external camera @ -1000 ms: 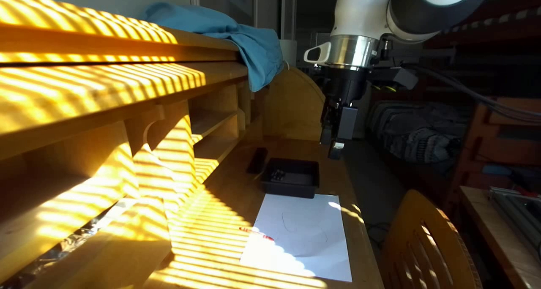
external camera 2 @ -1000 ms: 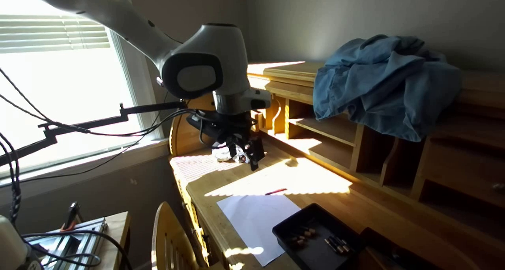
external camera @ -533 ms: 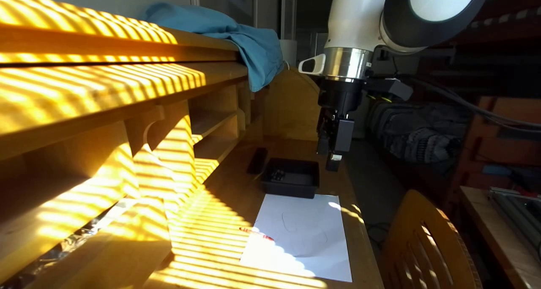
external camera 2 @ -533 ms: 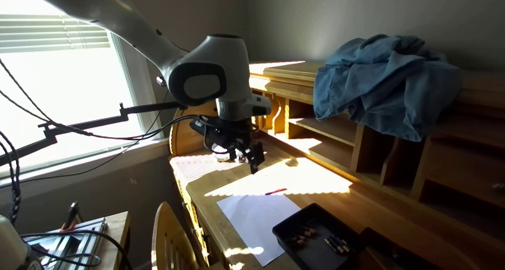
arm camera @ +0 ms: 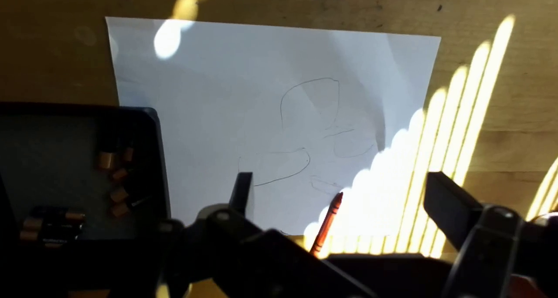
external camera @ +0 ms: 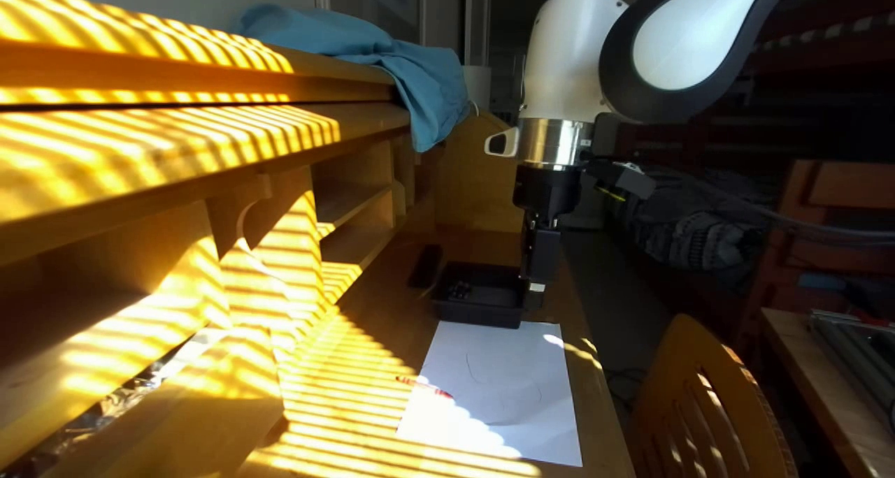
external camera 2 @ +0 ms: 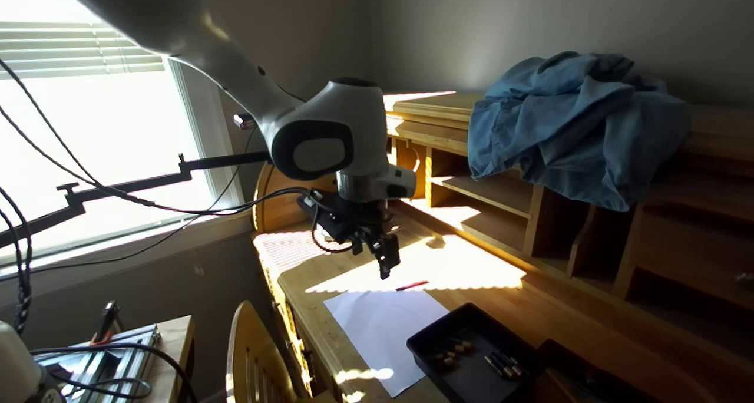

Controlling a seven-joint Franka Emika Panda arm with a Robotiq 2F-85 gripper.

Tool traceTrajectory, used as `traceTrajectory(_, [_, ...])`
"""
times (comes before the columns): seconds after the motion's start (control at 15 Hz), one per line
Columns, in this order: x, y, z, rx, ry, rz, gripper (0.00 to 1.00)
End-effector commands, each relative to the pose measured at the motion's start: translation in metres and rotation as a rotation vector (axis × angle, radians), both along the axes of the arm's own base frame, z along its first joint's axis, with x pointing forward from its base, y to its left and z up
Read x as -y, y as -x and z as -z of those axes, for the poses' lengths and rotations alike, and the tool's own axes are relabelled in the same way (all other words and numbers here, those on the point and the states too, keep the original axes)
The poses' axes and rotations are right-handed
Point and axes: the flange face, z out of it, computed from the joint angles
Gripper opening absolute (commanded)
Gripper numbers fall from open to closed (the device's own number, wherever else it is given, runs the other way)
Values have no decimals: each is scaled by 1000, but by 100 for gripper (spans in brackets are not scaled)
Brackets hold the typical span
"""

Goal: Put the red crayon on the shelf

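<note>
Black tray (external camera: 477, 315), paper (arm camera: 261, 119) partly under crayon (arm camera: 327, 225), chair (external camera 2: 253, 343)

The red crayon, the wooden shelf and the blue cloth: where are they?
Red crayon (arm camera: 326, 225), in the wrist view: the middle of its shaft.
Wooden shelf (external camera 2: 533, 220), in an exterior view: the front edge of an upright divider.
Blue cloth (external camera 2: 571, 123), in an exterior view: the middle of its folds.

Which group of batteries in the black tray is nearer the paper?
The scattered group, near the tray wall beside the paper; the aligned group lies farther away.
</note>
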Motion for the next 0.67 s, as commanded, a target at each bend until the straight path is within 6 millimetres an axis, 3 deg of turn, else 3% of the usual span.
traceTrajectory(0.0, [-10, -30, 31, 35, -9, 52, 100])
traceTrajectory(0.6, [-36, -74, 75, 137, -47, 51, 100])
